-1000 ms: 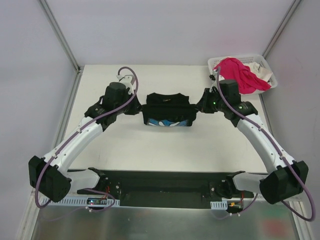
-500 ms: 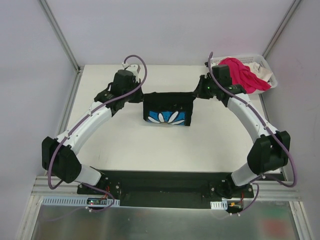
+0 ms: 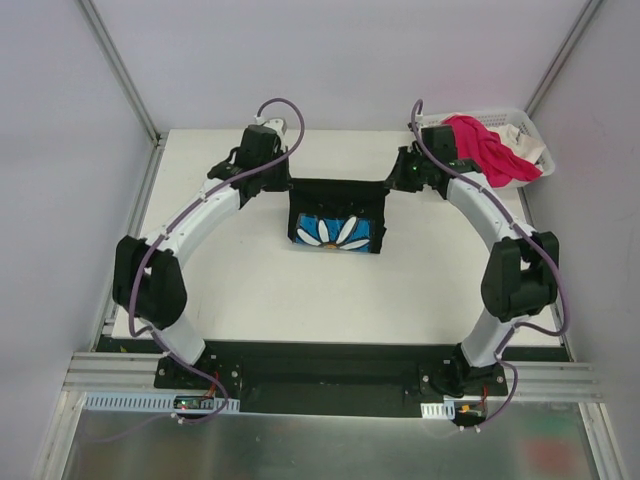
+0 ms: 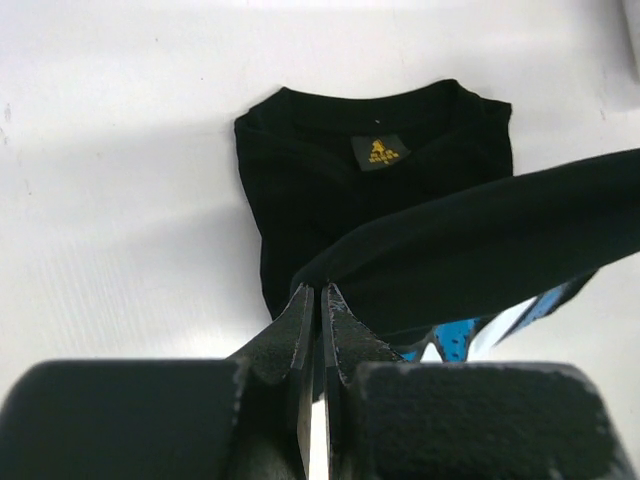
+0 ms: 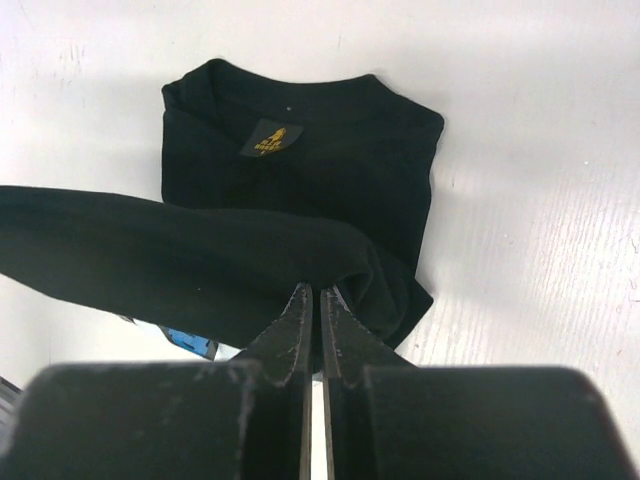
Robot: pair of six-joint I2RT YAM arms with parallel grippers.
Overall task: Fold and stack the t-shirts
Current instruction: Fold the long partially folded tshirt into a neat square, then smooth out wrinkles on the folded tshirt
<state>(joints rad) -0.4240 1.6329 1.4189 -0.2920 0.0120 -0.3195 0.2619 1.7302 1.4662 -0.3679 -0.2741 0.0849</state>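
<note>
The black t-shirt lies mid-table, its white-and-blue daisy print facing up on the near half. My left gripper is shut on its far left corner and my right gripper on its far right corner. In the left wrist view the left gripper pinches a raised, taut black fold above the flat collar part. The right gripper pinches the same fold over the black t-shirt. The pink t-shirt lies heaped in the basket, with pale cloth beside it.
The white lattice basket stands at the table's far right corner, close behind my right arm. Grey walls and metal posts border the white table. A black base rail runs along the near edge.
Both arms have reached farther from the bases, carrying the held black edge toward the far side. The shirt has drawn out and more of the daisy print shows.
</note>
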